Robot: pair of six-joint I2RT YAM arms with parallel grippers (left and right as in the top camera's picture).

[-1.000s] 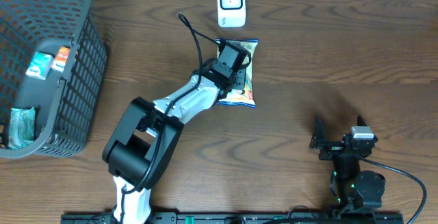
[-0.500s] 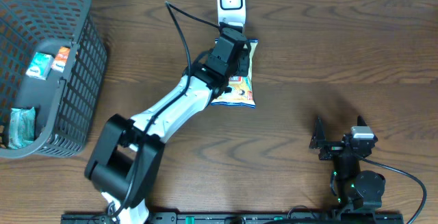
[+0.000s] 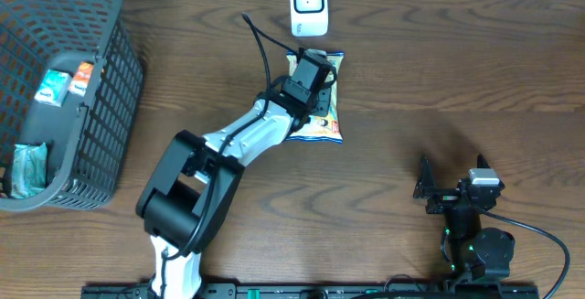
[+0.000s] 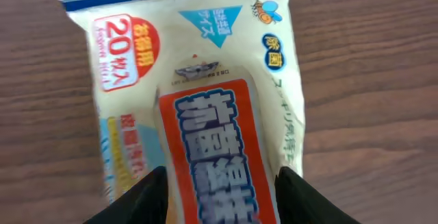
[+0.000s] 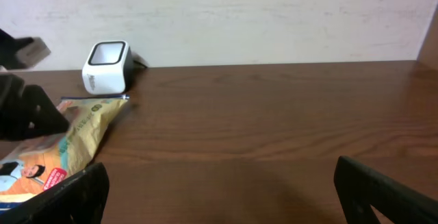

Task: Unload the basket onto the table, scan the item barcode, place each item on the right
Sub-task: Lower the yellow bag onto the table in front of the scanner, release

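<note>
A wet-wipes packet (image 3: 325, 122), white and yellow with a red label, lies flat on the wooden table just below the white barcode scanner (image 3: 309, 5). My left gripper (image 3: 313, 69) is over the packet's upper half. In the left wrist view its jaws (image 4: 219, 183) stand apart on either side of the red label, over the face of the packet (image 4: 205, 73), which is wider than the gap. My right gripper (image 3: 452, 171) rests wide open at the lower right with nothing in it (image 5: 219, 190). The right wrist view shows the packet (image 5: 75, 138) and scanner (image 5: 106, 66) far to the left.
A dark mesh basket (image 3: 110, 89) stands at the left edge and holds several small packets. A black cable (image 3: 260, 48) arches over the left arm. The back wall runs right behind the scanner.
Half a second ago the left arm was stretched further toward the scanner; it has drawn back to where it was a second ago. Its jaws have widened. The right arm has not moved.
</note>
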